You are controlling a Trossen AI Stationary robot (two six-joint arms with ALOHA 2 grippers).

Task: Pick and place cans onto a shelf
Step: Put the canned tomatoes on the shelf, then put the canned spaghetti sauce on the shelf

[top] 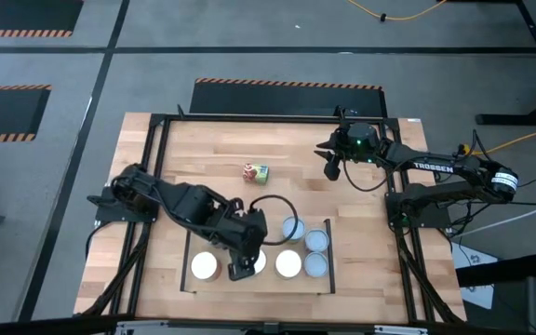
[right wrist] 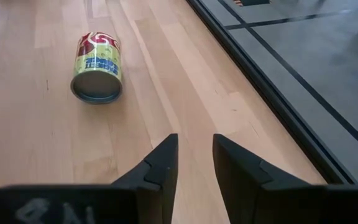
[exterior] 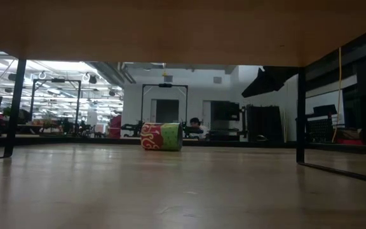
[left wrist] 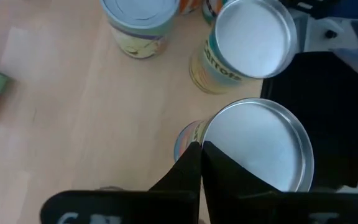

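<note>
The red, green and yellow can [top: 255, 171] lies on its side on the bare table [top: 203, 149], alone, well apart from the shelf [top: 214, 244] at the near edge where the other cans [top: 315, 241] stand upright. In the overhead picture its long axis runs roughly three to nine o'clock. Through my right wrist camera I see one round end turned toward me, so the cylinder points about along my line of approach.

From that can, my right gripper [top: 331, 167] sits at about three o'clock, near it with nothing between, fingers parted and empty. My left gripper [top: 241, 268] is at roughly six o'clock from the can, well apart, over the shelf above the standing cans; its fingertips look pressed together beside a can top, gripping nothing I can make out.

I judge my right arm the nearer. To take the can I would likely need my fingers across its round sides, not over its ends.
</note>
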